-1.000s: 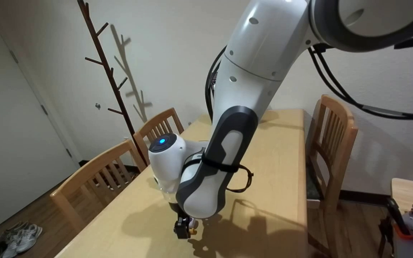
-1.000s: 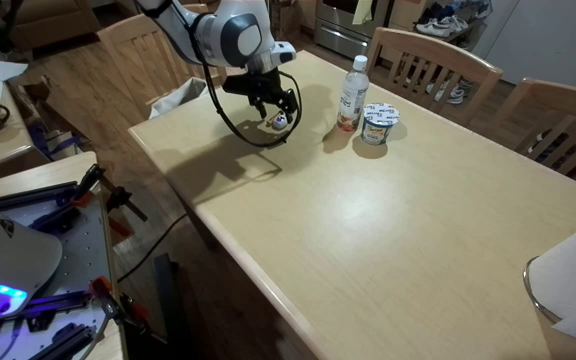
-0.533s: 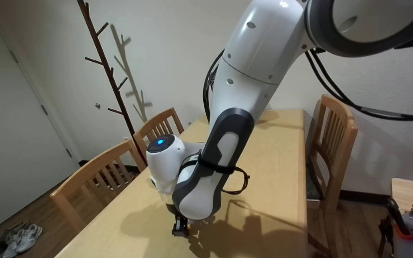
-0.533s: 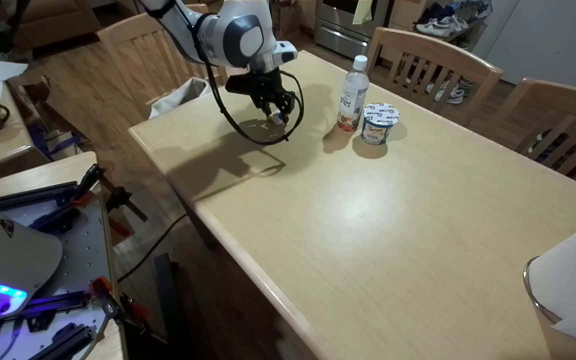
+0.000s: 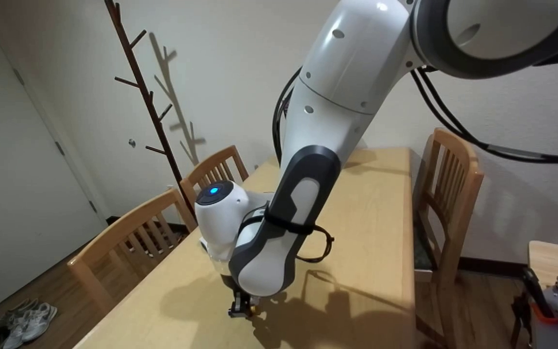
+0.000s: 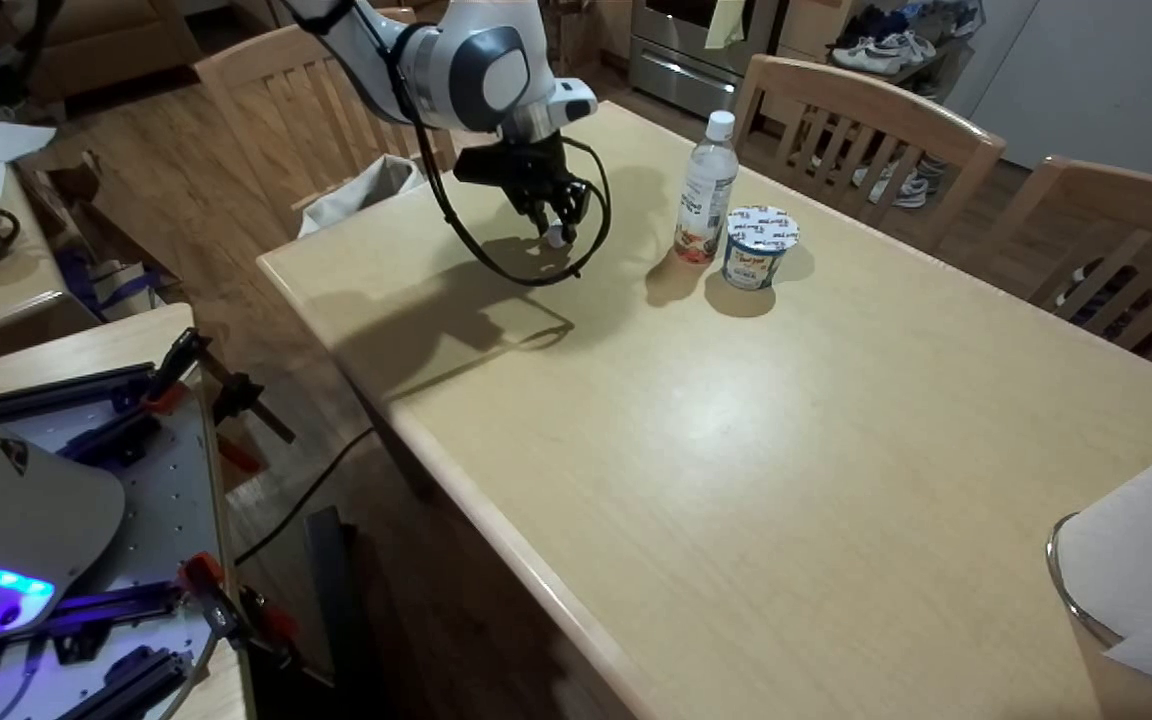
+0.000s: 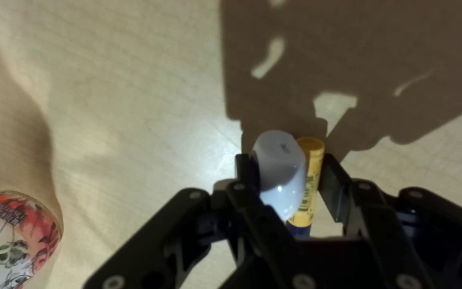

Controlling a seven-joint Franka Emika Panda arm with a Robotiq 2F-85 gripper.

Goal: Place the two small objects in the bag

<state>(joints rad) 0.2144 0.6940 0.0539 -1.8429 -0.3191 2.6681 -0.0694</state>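
Observation:
The two small objects stand side by side between my fingers in the wrist view: a glossy white rounded one (image 7: pixel 281 172) and a yellow tube (image 7: pixel 312 172) with a dark blue end. My gripper (image 7: pixel 287 170) is shut on the pair, one finger against the white object and the opposite finger against the tube. In an exterior view the gripper (image 6: pixel 557 230) is low over the table, with white showing between its tips; whether the objects touch the tabletop I cannot tell. A pale cloth bag (image 6: pixel 361 195) shows beyond the table edge, by a chair.
A clear bottle (image 6: pixel 706 195) with a white cap and a lidded cup (image 6: pixel 760 250) stand close to the gripper. A paper towel roll (image 6: pixel 1146 570) is at the table's far end. Wooden chairs (image 5: pixel 133 242) line the table (image 5: pixel 371 203).
The gripper stood open around the objects a second ago; its fingers have come together, pressing the white object and the tube against each other. The arm has shifted slightly.

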